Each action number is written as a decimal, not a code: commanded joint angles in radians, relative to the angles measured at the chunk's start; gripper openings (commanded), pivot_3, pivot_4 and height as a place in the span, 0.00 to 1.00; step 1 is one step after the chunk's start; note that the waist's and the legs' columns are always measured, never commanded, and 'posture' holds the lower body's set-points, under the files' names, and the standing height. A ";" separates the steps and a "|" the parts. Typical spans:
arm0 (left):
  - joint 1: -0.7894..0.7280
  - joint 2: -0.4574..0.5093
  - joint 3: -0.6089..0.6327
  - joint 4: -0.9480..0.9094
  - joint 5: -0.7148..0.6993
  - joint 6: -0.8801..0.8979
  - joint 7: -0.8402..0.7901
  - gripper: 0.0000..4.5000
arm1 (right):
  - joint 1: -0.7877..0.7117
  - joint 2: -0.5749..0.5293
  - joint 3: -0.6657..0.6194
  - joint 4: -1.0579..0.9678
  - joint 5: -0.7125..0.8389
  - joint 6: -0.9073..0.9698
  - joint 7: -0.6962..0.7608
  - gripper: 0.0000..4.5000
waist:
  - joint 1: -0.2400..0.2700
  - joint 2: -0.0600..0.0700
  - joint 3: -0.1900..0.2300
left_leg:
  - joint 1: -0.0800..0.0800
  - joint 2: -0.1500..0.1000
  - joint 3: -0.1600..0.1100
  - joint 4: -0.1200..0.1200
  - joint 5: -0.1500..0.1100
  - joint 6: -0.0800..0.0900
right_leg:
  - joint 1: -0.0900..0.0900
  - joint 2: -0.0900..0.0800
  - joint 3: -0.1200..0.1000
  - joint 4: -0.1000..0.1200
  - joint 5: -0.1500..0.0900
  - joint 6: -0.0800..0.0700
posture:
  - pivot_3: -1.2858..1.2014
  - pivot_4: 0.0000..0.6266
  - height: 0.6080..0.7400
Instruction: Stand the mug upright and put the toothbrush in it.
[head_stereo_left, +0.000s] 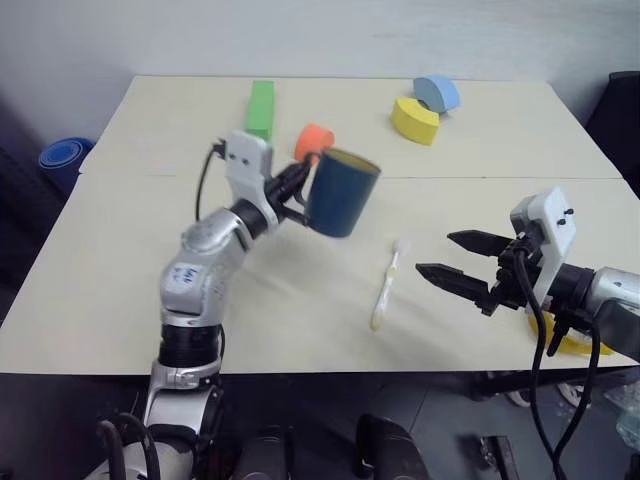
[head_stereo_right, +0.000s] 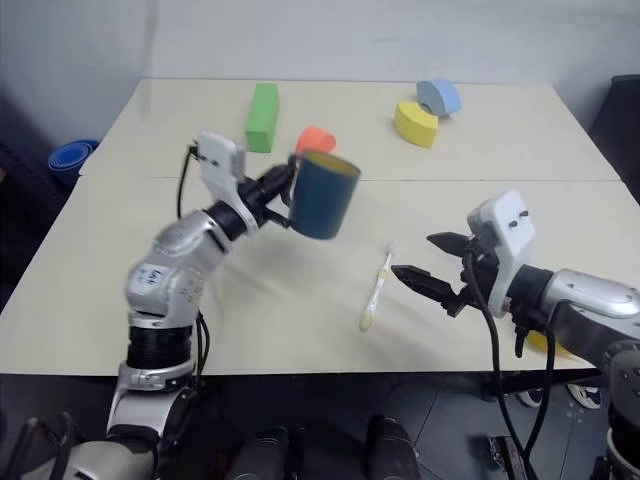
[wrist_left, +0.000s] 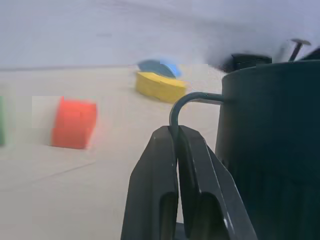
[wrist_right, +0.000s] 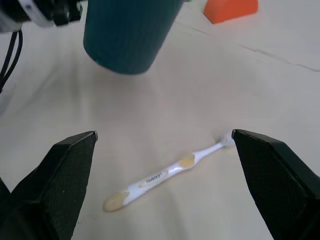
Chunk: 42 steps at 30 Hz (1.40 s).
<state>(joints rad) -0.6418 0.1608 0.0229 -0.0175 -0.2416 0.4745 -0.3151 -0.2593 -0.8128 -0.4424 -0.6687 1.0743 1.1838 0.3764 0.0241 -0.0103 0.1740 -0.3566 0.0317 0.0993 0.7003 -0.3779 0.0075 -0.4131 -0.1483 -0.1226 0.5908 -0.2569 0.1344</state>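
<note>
Currently: mug lifted, toothbrush not yet picked up.
My left tool (head_stereo_left: 296, 193) is clenched on the handle of the mug (head_stereo_left: 341, 192), holding it near upright, slightly tilted, above the tabletop (head_stereo_left: 140, 300). To its right the toothbrush (head_stereo_left: 385, 285) lies flat. My right tool (head_stereo_left: 462, 262) is released, jaws wide, just beside it. Remaining: set mug down, insert toothbrush.

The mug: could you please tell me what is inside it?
The mug, held by the left gripper at its handle, shows only its yellow inside wall; nothing can be seen in it. The toothbrush lies on the table.
</note>
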 joint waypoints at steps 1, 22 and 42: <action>0.001 -0.009 -0.040 0.129 0.117 -0.252 0.044 0.01 | 0.021 0.003 -0.043 -0.047 0.047 -0.008 -0.064 1.00 | 0.002 0.000 0.000 | 0.000 0.000 0.000 0.000 0.000 0.000 | 0.000 0.000 0.000 0.000 0.000 0.000 | 0.52 0.24 1.00; 0.125 -0.093 -0.029 0.241 0.121 -0.502 0.054 0.36 | 0.052 -0.087 -0.016 -0.009 0.185 -0.039 -0.118 1.00 | 0.003 0.000 0.000 | -0.003 0.000 -0.003 0.000 -0.001 0.003 | 0.000 -0.001 -0.003 -0.001 0.001 0.001 | 0.52 0.24 1.00; 0.030 0.885 0.157 -0.396 -0.661 0.408 -0.891 0.70 | -0.035 0.188 0.243 0.078 0.098 0.000 -0.515 1.00 | -0.003 0.005 0.002 | -0.003 0.001 -0.005 0.000 -0.003 0.000 | -0.001 0.000 -0.005 0.001 0.000 0.000 | 0.52 0.24 1.00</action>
<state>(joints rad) -0.5987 1.0262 0.2038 -0.3867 -0.8436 0.8573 -1.1125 -0.2758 -0.6418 -0.2154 -0.5797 1.1778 1.1798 -0.0816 0.0216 -0.0050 0.1757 -0.3589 0.0324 0.0946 0.6994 -0.3808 0.0071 -0.4146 -0.1483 -0.1272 0.5914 -0.2569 0.1346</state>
